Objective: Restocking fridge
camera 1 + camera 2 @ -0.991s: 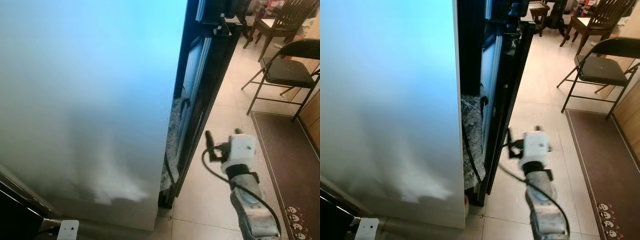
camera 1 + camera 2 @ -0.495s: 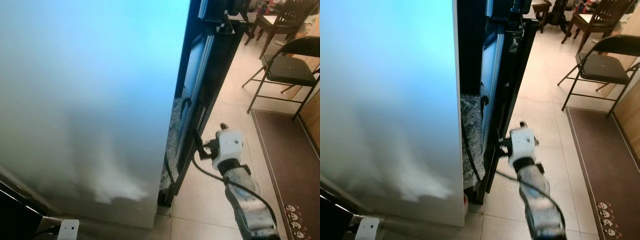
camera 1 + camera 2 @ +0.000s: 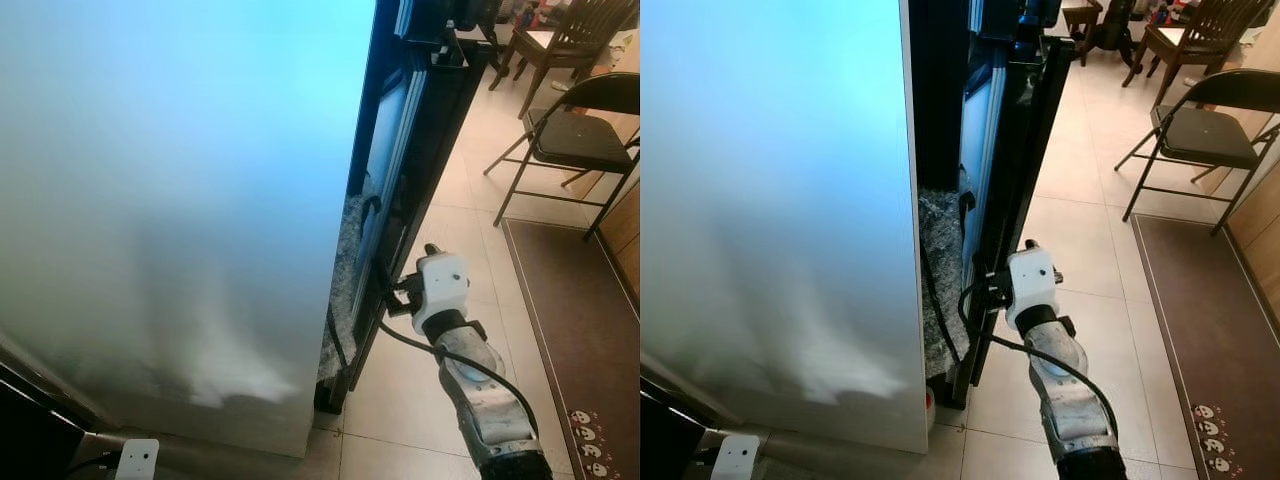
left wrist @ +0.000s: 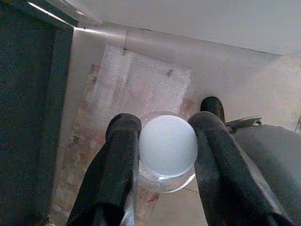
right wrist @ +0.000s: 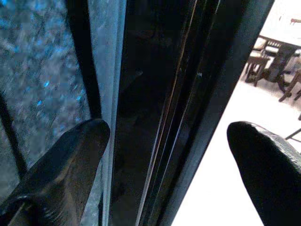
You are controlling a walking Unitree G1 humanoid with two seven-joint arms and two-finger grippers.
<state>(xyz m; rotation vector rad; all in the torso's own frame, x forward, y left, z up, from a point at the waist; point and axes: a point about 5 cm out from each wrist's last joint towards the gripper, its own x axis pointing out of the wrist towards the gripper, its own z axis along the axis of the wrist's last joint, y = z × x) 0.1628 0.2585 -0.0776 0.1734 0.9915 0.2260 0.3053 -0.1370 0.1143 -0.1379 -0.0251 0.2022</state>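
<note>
At the fridge door, right gripper now.

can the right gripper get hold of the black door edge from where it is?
Probably yes. The right gripper is right at the black door edge, jaws open, and the right wrist view shows that edge running between its fingers with nothing in between.

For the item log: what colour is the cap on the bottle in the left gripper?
White, on a clear bottle; the left wrist view shows it best.
</note>
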